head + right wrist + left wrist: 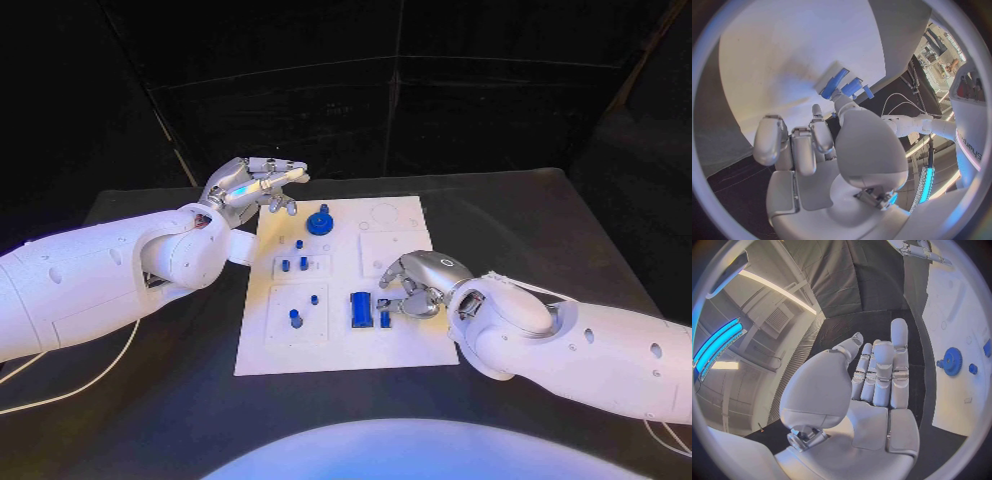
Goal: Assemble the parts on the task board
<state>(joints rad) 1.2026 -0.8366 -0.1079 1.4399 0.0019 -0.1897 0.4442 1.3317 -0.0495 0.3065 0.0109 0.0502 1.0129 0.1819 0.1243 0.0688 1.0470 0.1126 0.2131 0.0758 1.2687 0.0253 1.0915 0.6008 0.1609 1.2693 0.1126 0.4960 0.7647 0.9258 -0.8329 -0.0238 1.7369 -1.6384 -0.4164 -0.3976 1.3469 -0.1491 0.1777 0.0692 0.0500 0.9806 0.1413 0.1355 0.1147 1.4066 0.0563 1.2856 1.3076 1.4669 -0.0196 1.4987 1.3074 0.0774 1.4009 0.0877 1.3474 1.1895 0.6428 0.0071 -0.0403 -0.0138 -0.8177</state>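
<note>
The white task board lies in the middle of the black table. A blue gear stands near its far edge, and the left wrist view shows that gear too. Several small blue pegs stand down the board's left half. A long blue block and a smaller blue piece sit at centre right. My left hand hangs above the board's far left corner, fingers stretched out, holding nothing. My right hand hovers over the board's right side with fingers curled; its thumb tip is well above the smaller blue piece.
Round and square recesses mark the board's far right part. Black table surrounds the board on every side. A white cable trails under my left arm.
</note>
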